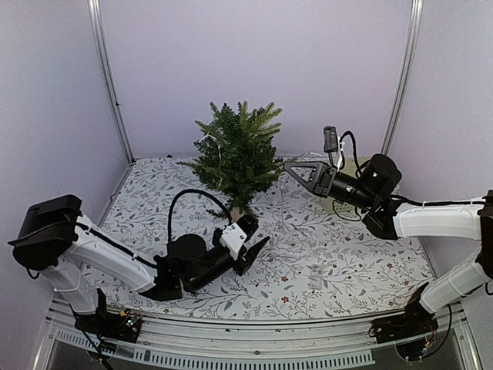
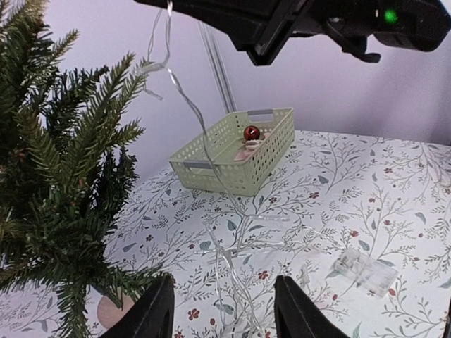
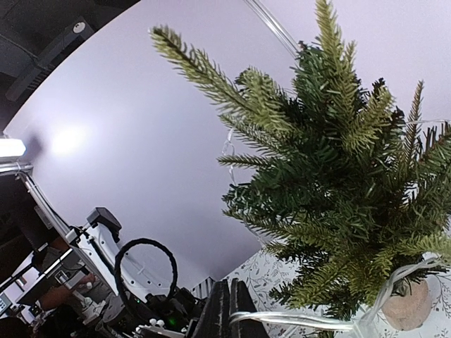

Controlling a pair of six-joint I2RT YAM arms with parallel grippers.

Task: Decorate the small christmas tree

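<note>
White flowered table (image 1: 362, 262) underneath it all, with the small christmas tree (image 1: 237, 158) upright at the back middle, tan base on the cloth. Pale green basket (image 2: 232, 172) well apart on the right side. Left gripper (image 2: 224, 310) low beside the trunk, fingers half open, holding nothing. Right gripper (image 1: 291, 167) raised at the tree's right flank, pinched tight on the clear light wire (image 3: 282, 318). Clear battery box (image 2: 363, 271) flat on the table at the wire's far end. 1 red ball (image 2: 250, 132) inside the basket. Likely step: draping the lights. Keep the pinch firm and carry the wire around the upper branches. Lay it into the needles, not over the tips. Leave slack so the box does not drag. Steady the base with the free gripper if the tree tilts.
</note>
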